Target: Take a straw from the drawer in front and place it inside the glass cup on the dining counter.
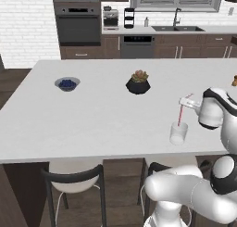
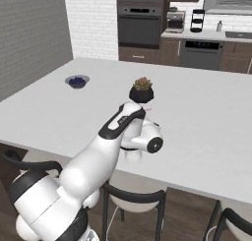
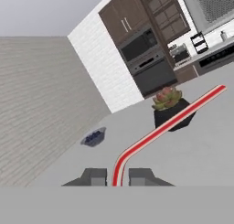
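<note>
white dining counter (image 1: pixel 92 115), brick wall (image 1: pixel 25 22)

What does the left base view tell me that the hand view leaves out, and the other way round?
The left base view adds the glass cup near the front edge of the dining counter, with the lower end of the red straw at about its rim, and a chair tucked below. The hand view adds a close look at the claw, its finger tips pinching the straw. Both share the straw, the potted succulent, the bowl of blueberries and the wall oven.
</note>
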Tool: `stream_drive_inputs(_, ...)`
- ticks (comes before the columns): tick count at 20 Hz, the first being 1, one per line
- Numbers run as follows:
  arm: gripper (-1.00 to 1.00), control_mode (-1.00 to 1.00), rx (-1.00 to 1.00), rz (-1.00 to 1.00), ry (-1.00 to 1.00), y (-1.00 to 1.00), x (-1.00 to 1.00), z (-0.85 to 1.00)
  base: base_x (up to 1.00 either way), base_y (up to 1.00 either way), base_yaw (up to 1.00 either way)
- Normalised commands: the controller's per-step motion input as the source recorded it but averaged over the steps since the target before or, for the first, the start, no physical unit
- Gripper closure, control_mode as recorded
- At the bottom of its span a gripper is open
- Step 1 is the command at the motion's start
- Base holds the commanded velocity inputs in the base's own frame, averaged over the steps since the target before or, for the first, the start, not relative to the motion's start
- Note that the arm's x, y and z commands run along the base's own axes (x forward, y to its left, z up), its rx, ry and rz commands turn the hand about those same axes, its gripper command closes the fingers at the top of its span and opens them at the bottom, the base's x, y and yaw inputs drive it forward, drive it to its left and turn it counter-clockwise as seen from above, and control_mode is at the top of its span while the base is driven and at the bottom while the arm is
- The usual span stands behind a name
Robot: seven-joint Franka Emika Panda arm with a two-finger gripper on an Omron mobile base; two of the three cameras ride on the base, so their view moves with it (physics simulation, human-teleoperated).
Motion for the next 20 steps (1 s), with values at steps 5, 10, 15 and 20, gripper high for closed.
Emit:
stream_drive_inputs(5,1.00,-1.00,-0.08,-0.05,0.00,-0.14,0.22,-0.34,0.00,0.00,0.00)
stream_drive_inputs(10,1.00,-1.00,-0.06,-0.04,0.00,-0.14,0.27,-0.28,0.00,0.00,0.00)
stream_drive_inputs(15,1.00,-1.00,-0.04,-0.03,0.00,-0.13,0.21,-0.28,0.00,0.00,0.00)
stream_drive_inputs(20,1.00,-1.00,-0.02,-0.01,0.00,-0.01,0.10,-0.28,0.00,0.00,0.00)
